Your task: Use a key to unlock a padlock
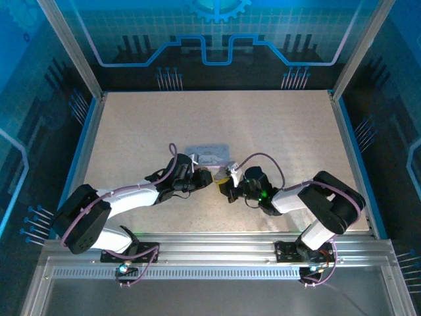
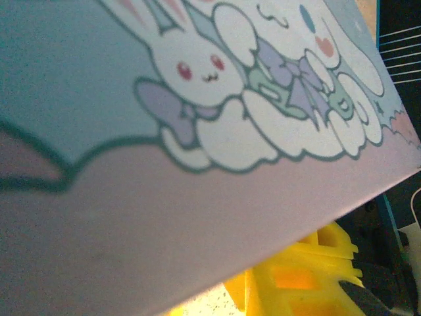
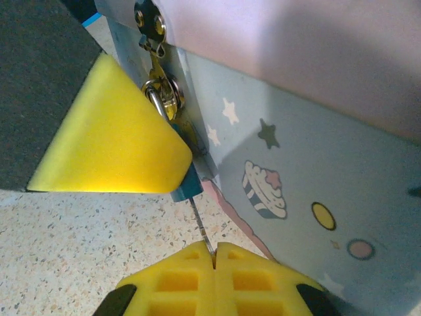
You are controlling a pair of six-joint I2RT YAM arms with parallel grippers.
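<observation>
Right tool (image 3: 214, 255) pinching one key (image 3: 202, 227), one padlock (image 3: 168, 100), one tin (image 3: 316, 164)

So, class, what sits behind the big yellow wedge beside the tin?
A brassy hasp, a metal ring and the bluish lower end of the padlock show; the rest of the padlock is covered.

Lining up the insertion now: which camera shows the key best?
Right wrist. The key stands out as a thin sliver pinched in the right hand, pointing up at the padlock. In the top view it is too small to tell. The left wrist camera faces the lid of the tin.
</observation>
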